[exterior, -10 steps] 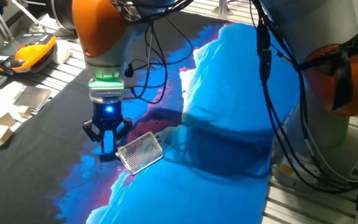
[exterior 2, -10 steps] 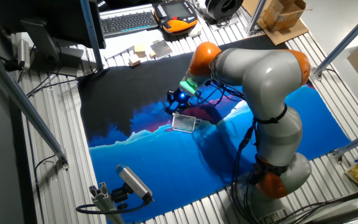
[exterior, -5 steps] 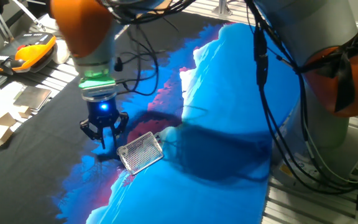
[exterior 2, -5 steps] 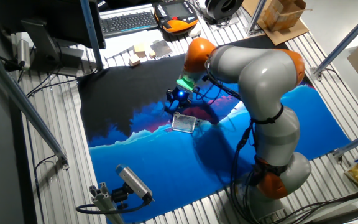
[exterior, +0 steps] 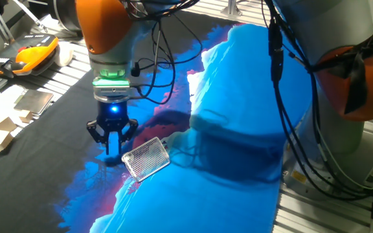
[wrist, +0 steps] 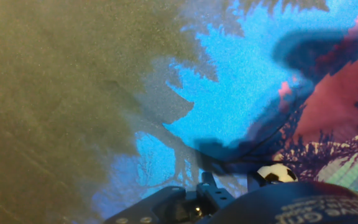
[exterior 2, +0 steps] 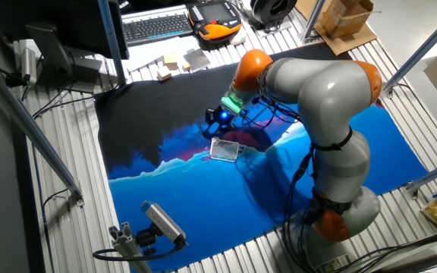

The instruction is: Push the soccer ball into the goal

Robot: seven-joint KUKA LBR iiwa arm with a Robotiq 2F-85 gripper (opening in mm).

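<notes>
While the arm reaches down over the printed cloth [exterior: 238,116], the gripper [exterior: 111,145] points down at a slant with its fingertips close to the cloth, and a blue light glows on its body. From both fixed views the fingers seem to stand close together, but I cannot tell surely if they are apart or closed, and nothing is seen between them.

The goal [exterior: 146,158] lies just beside the gripper, on the side toward the robot's base, and its white mesh face is tilted. In the other fixed view the goal [exterior 2: 224,149] is directly below the gripper [exterior 2: 214,125] in the picture, very near to it.

The soccer ball [wrist: 276,173] shows clearly only in the hand view, at the lower edge, partly covered by the dark body of the hand. It rests on the cloth close under the gripper. Behind it, at the right edge, a pale part of the printed cloth is visible.
</notes>
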